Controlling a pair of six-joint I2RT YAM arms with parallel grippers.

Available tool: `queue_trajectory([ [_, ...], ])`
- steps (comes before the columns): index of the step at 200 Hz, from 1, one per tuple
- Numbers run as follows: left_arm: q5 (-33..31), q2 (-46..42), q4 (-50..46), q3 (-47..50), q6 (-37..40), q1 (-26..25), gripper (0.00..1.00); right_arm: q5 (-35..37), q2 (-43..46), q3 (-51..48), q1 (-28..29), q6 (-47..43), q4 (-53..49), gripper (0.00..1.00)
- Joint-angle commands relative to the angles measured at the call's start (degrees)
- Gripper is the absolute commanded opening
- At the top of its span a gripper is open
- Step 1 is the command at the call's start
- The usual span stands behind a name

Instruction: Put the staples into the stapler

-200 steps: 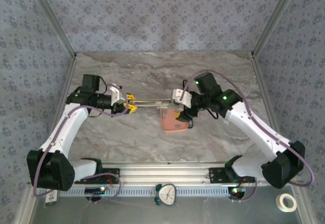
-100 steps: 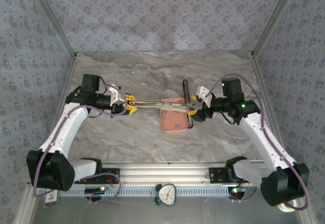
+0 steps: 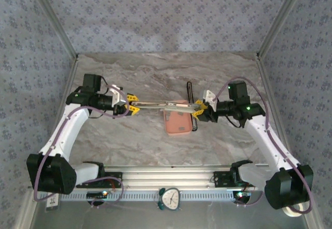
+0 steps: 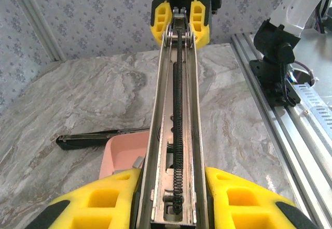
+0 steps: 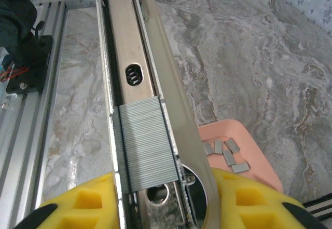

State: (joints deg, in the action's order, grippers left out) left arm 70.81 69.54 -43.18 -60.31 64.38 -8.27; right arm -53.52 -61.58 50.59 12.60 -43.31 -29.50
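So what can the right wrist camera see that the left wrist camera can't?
Right wrist view: a grey block of staples sitting in the open stapler, and a few loose staples in the pink tray.
Left wrist view: the long spring running down the stapler, a black bar lying on the table beside the tray, and the right gripper clamped on the stapler's far end.
Both: the stapler, the tray and the table.
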Motion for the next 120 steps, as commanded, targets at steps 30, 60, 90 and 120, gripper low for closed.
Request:
queue_trajectory([
  [30, -13.6, -1.0, -8.9, -6.6, 0.1, -2.4, 0.0, 12.2, 2.8, 0.0, 2.3, 1.3, -1.5, 0.11],
  [60, -25.5, -1.0, -13.7, -10.1, 0.4, -5.7, 0.0, 21.0, 2.3, 1.4, 7.3, 0.1, -3.4, 0.0],
  [90, -38.1, 1.2, -19.6, -14.1, 0.9, -10.8, 0.0, 31.6, 0.2, 3.1, 13.2, -0.6, -4.7, 0.0],
  [120, -45.2, 4.4, -22.7, -18.5, -0.4, -16.3, 0.0, 37.1, -2.8, 4.8, 18.9, -0.5, -4.5, 0.0],
])
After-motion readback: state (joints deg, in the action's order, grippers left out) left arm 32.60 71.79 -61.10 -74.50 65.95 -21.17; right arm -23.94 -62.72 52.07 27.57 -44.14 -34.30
